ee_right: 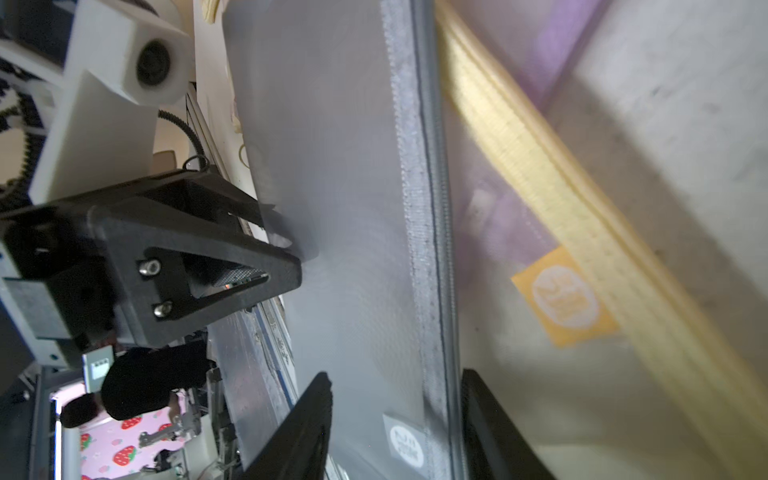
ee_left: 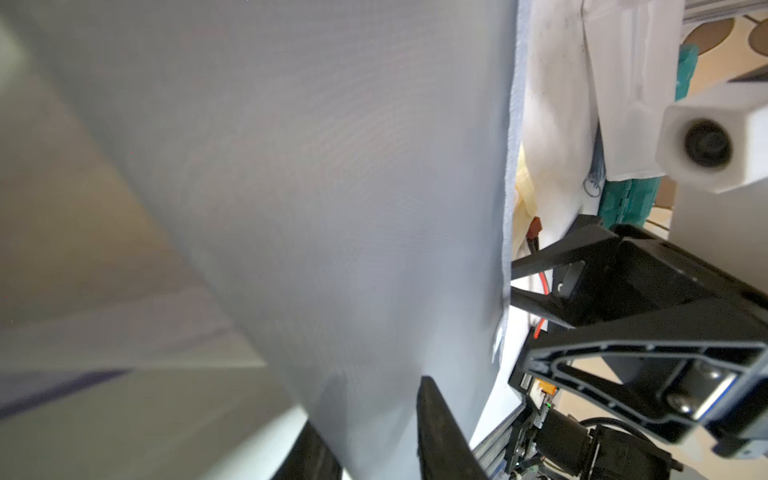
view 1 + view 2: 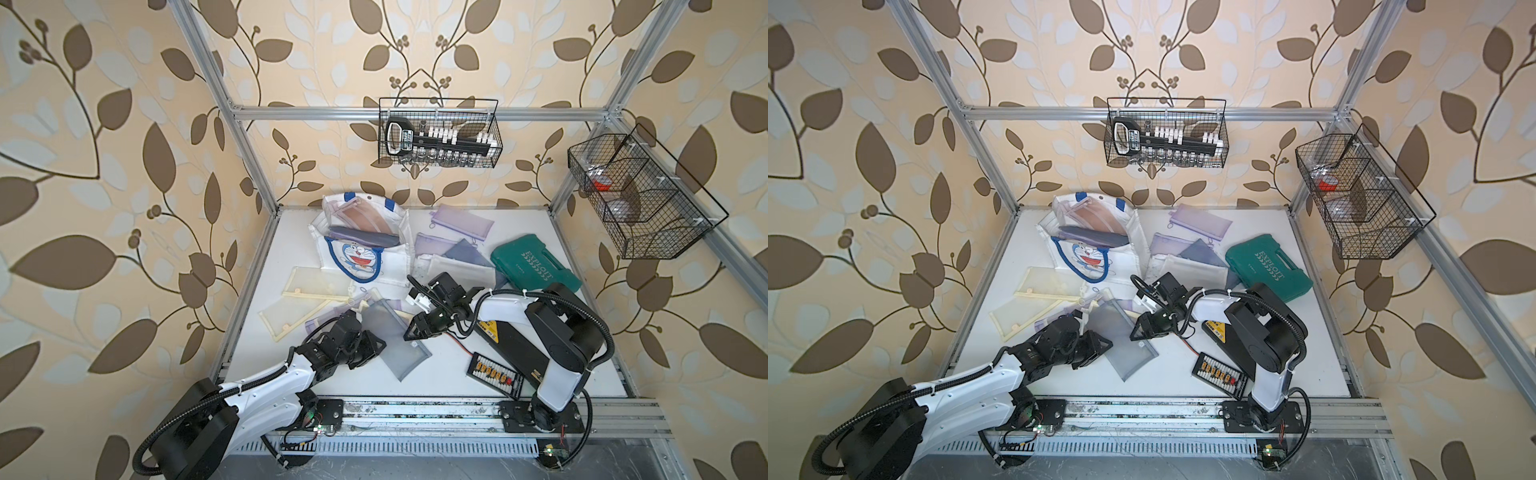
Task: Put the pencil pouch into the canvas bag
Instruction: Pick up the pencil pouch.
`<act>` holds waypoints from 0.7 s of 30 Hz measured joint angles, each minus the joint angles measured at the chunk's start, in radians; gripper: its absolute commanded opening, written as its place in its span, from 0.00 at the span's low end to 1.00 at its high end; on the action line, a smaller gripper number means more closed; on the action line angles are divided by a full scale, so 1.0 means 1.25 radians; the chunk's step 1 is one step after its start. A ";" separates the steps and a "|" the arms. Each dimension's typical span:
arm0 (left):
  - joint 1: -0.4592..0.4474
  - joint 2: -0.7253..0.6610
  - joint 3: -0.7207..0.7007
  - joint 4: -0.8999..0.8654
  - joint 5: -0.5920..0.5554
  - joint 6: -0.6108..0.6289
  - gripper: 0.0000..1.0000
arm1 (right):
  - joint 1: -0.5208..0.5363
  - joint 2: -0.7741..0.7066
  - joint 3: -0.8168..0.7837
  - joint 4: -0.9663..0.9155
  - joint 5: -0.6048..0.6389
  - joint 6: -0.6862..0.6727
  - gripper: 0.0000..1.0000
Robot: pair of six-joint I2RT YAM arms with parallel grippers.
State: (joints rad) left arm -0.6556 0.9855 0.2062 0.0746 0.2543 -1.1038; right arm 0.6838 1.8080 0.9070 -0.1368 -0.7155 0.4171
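A grey mesh pencil pouch (image 3: 390, 336) (image 3: 1121, 332) lies in the middle of the table, near the front. My left gripper (image 3: 376, 345) (image 3: 1106, 347) is at its left edge. In the left wrist view the grey fabric (image 2: 332, 208) runs between the left gripper's (image 2: 368, 401) narrowed jaws, which still stand apart. My right gripper (image 3: 411, 332) (image 3: 1138, 332) is at the pouch's right, zippered edge. There its jaws (image 1: 395, 372) straddle the zipper and a white label, with a gap. The white canvas bag (image 3: 357, 259) (image 3: 1088, 259) with the blue cat face stands at the back left, mouth open, with pouches inside.
Yellow pouches (image 3: 316, 286) lie left of the grey one and purple ones (image 3: 461, 220) at the back right. A green tool case (image 3: 536, 266) sits far right. A black charger board (image 3: 494, 376) lies by the right arm's base. Wire baskets (image 3: 440, 133) (image 3: 640, 195) hang on the frame.
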 measured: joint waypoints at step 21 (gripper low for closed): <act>-0.042 -0.260 0.175 -0.413 -0.038 -0.007 0.00 | -0.016 -0.081 0.005 -0.031 -0.012 0.011 0.53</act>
State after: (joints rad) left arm -0.7086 0.6609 0.4252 -0.4419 0.2066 -1.1122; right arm 0.6643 1.7061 0.9138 -0.1757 -0.7303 0.4305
